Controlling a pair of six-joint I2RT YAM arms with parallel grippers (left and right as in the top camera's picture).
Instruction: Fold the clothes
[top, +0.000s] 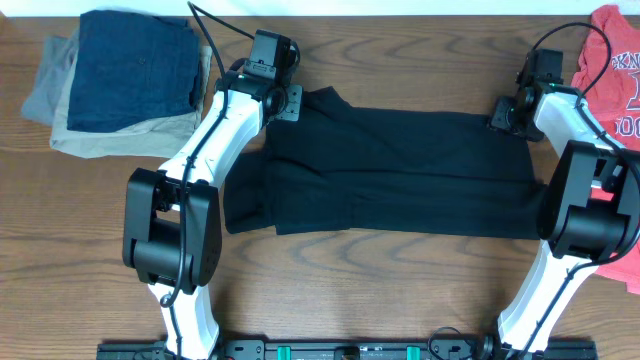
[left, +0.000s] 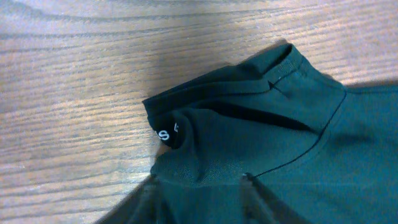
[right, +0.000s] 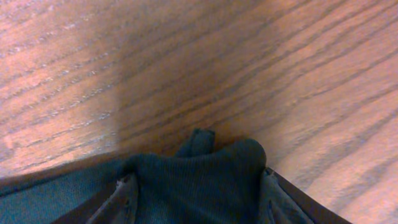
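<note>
The black shirt (top: 400, 170) lies folded in a wide band across the middle of the table. My left gripper (top: 290, 103) is at its far left corner, by the collar. In the left wrist view the fingers (left: 202, 186) are open above the fabric, with the collar and its white label (left: 165, 134) just beyond. My right gripper (top: 503, 115) is at the shirt's far right corner. In the right wrist view its open fingers (right: 196, 186) straddle a bunched hump of black fabric (right: 199, 168) against the wood.
A stack of folded navy, tan and grey garments (top: 130, 75) sits at the back left. A red t-shirt with lettering (top: 610, 70) lies at the back right edge. Bare wooden tabletop (top: 380, 290) runs along the front.
</note>
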